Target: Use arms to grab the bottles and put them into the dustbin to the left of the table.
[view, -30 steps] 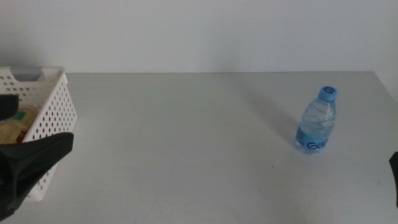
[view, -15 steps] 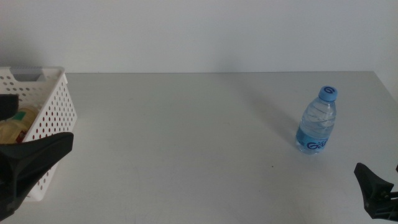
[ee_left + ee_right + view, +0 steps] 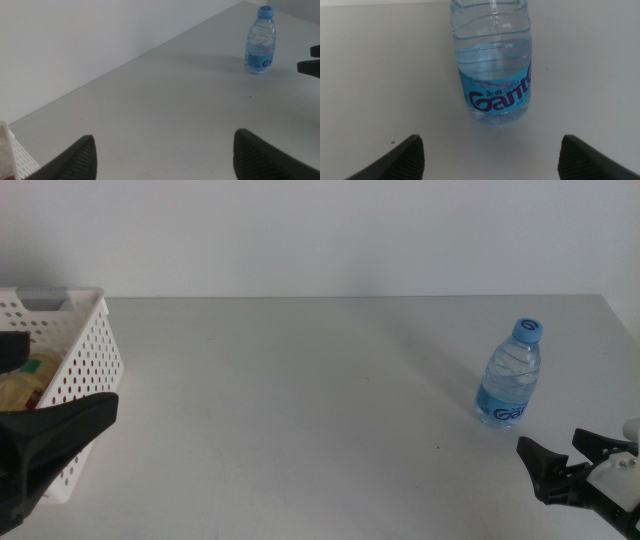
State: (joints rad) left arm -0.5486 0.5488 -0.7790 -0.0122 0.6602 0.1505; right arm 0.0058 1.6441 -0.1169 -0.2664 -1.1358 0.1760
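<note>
Grey-white table [image 3: 300,400] runs wide under a blank wall. At its left edge sits the white perforated dustbin [image 3: 85,355], yellowish items inside, the left gripper [image 3: 162,150] beside it, jaws wide and empty. Near the right edge the water bottle [image 3: 509,375] stands upright — the right gripper [image 3: 560,460] just short of it, spread open, holding nothing.

Bare table [image 3: 300,400] lies between the water bottle [image 3: 510,375] and the dustbin [image 3: 75,350].
</note>
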